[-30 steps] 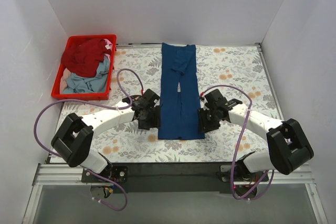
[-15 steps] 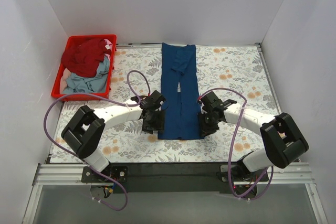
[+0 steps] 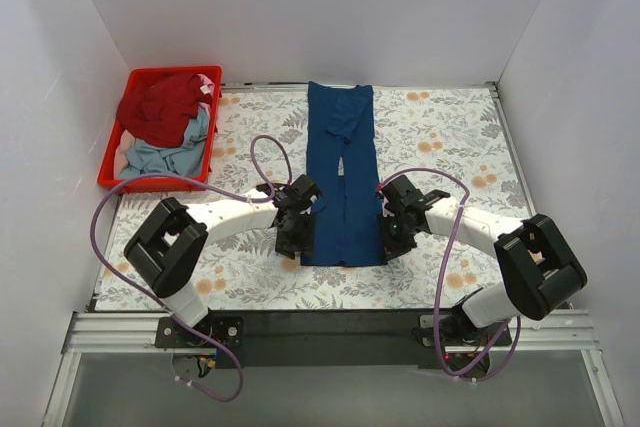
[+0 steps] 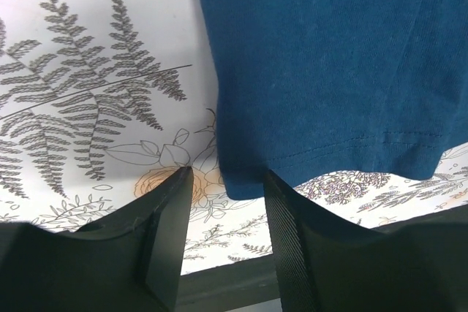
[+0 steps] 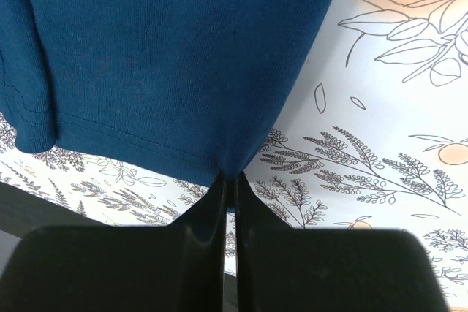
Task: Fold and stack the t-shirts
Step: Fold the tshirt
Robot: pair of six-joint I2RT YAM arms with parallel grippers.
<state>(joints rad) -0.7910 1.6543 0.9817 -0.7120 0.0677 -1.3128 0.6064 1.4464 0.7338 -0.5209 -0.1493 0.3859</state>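
Observation:
The navy blue t-shirt (image 3: pixel 342 177) lies folded into a long strip down the middle of the table. My left gripper (image 3: pixel 300 243) is at its near left corner, jaws open, with the hem corner (image 4: pixel 245 180) lying between the fingers (image 4: pixel 170 224). My right gripper (image 3: pixel 392 242) is at the near right corner, shut on the shirt's hem (image 5: pixel 230 169). The dark red t-shirt (image 3: pixel 160 107) and the pale grey-blue t-shirt (image 3: pixel 165 155) lie crumpled in the red crate (image 3: pixel 112 175).
The red crate stands at the far left of the flower-print table cover (image 3: pixel 440 137). White walls close in the back and both sides. The table's dark front edge (image 3: pixel 330 322) runs some way below the shirt's hem.
Both grippers have moved only slightly at the shirt's near corners. The right gripper has shut on the hem. The shirt's strip has not shifted.

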